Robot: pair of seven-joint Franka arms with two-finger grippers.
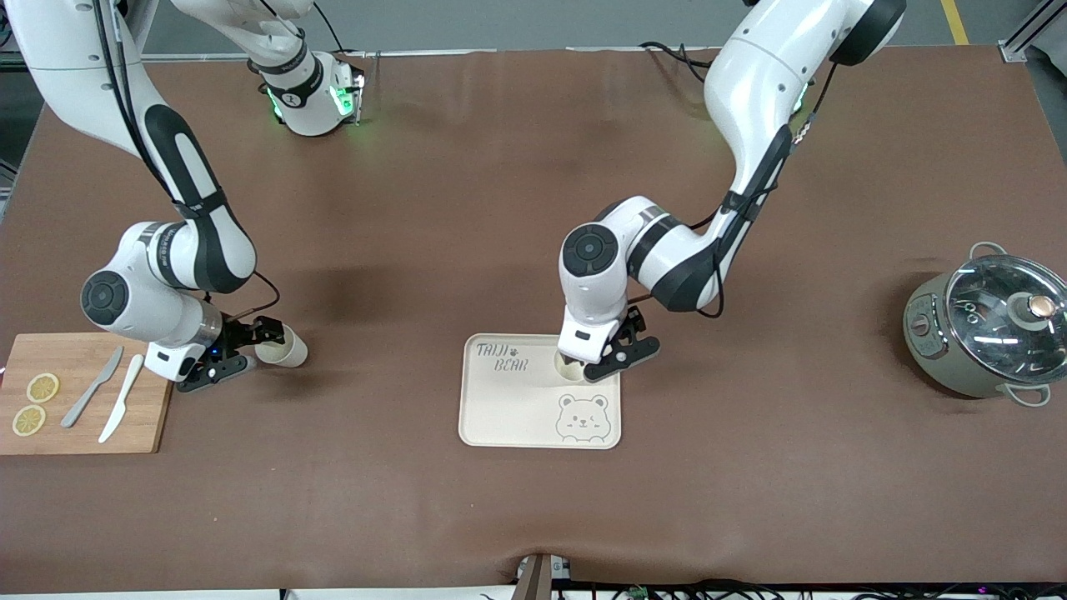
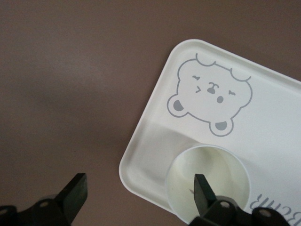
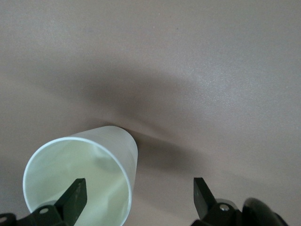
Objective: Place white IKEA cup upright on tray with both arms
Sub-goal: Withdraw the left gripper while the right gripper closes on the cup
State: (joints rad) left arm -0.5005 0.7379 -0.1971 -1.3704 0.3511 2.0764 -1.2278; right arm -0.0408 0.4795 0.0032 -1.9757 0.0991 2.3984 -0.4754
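Cup one (image 1: pixel 572 367) is standing upright on your tray (image 1: pixel 517 417), near its edge; the left end effector (image 1: pixel 602 364) is gaping wide, one finger (image 2: pixel 203 189) inside the rim. Cup two (image 1: pixel 283 348) is standing upright beside the cutting board (image 1: pixel 79 433), under your right end effector (image 1: pixel 242 346), also wide. Your pot (image 1: pixel 988 327) is sitting well apart on the worktop (image 1: pixel 750 483).

tray (image 1: pixel 508 417): matt plastic | cutting board (image 1: pixel 79 433): wood | pot lid (image 1: pixel 1004 304): glossy glass (metal rim)
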